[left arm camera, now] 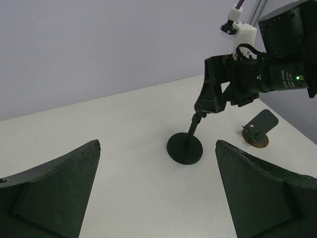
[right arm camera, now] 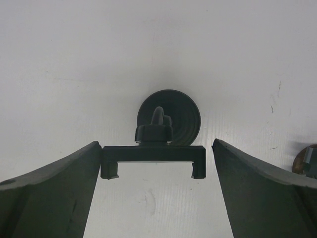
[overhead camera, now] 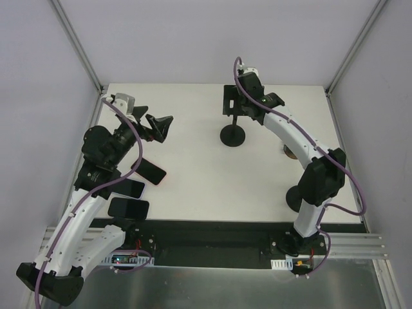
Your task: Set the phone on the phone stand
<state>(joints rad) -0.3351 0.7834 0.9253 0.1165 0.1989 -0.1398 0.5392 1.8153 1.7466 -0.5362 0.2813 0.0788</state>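
Phone pickup, my read: left claw should back up, drop, square wrist, pinch across narrow width. It lies flat on desk, behind & below claw; long axis approx across claw's reach, skewed. Left claw apart, empty. Right claw apart, bracketing phone stand.

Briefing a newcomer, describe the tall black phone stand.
On the white table, look far-centre, by the right gripper. The black phone stand rises on a thin post from a round base; the nearby holder sits low on a brown disc.

Three black phones lie flat; stand upright.
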